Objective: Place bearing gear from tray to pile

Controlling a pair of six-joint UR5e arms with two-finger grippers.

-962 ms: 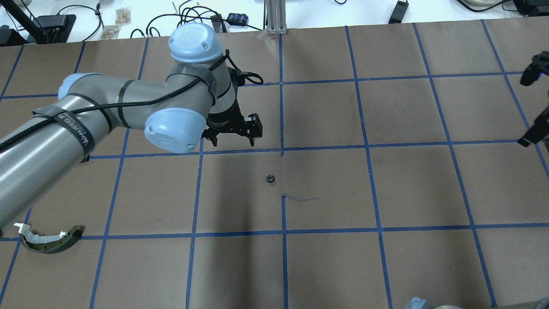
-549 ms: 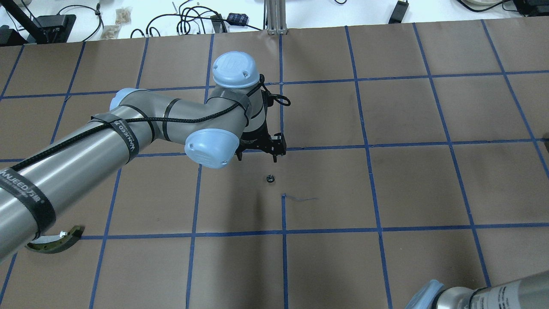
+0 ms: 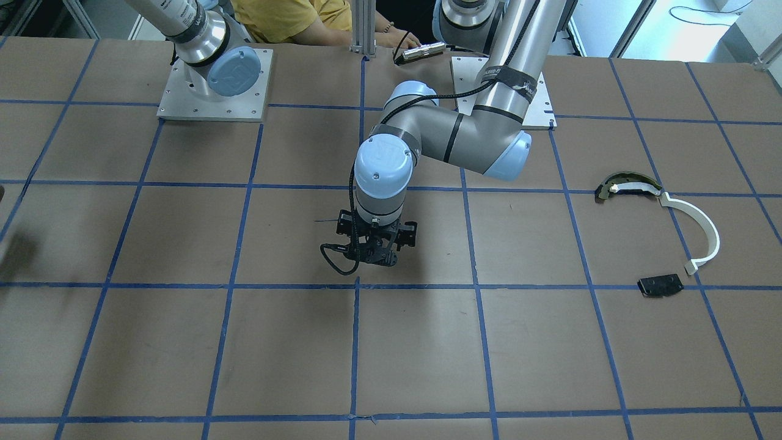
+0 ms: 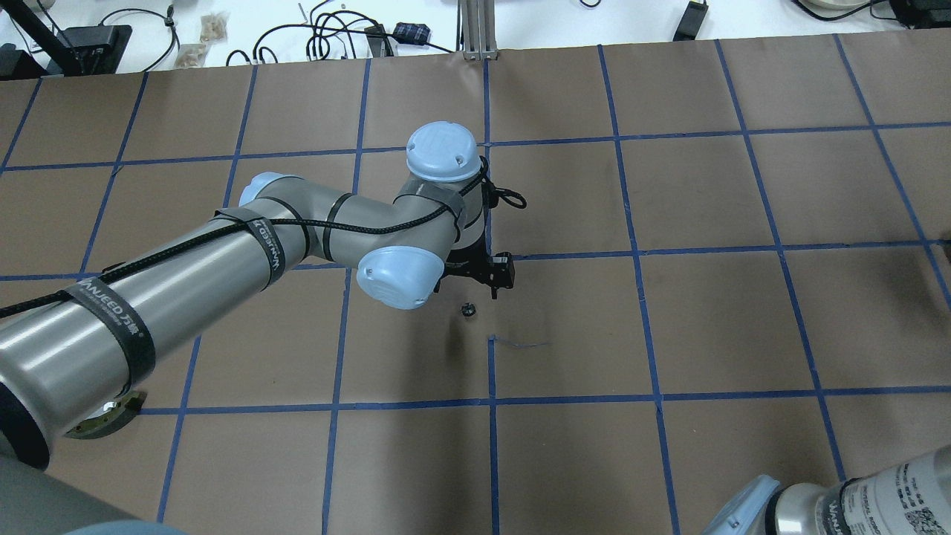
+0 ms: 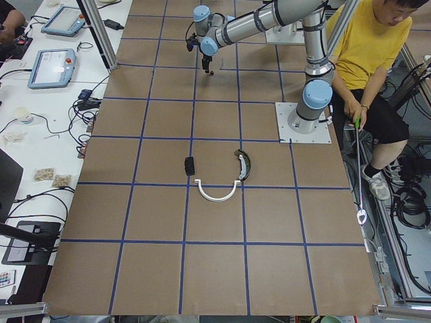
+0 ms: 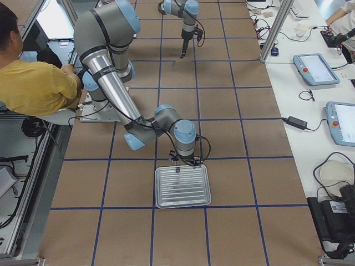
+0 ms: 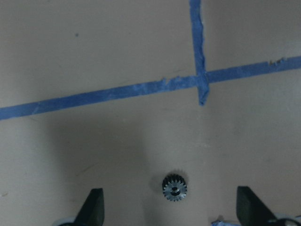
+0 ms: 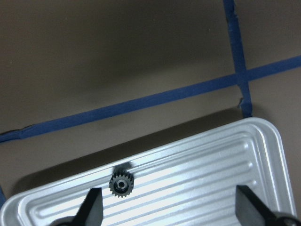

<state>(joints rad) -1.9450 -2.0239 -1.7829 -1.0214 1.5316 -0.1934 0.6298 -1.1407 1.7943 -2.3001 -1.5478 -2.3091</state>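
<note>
One small toothed bearing gear (image 8: 121, 184) lies on the silver tray (image 8: 211, 165). My right gripper (image 8: 171, 212) hangs open just above the tray, the gear close to its left finger (image 8: 91, 209); the tray (image 6: 183, 191) also shows in the exterior right view. A second gear (image 4: 468, 309) lies on the brown paper at the table's middle. My left gripper (image 4: 472, 286) is open above it, and the gear (image 7: 174, 188) sits between its fingers. The pile is a white curved strip (image 3: 702, 229), a dark-and-cream curved piece (image 3: 623, 184) and a black plate (image 3: 660, 285).
The table is covered in brown paper with a blue tape grid. A person in yellow (image 5: 367, 60) sits behind the robot bases. Cables and teach pendants (image 6: 316, 69) lie on the white side table. The pile also shows in the exterior left view (image 5: 219, 195).
My left arm has swung to the right and toward the loose gear, and its gripper now hangs over it. My right arm has come in at the overhead view's lower right.
</note>
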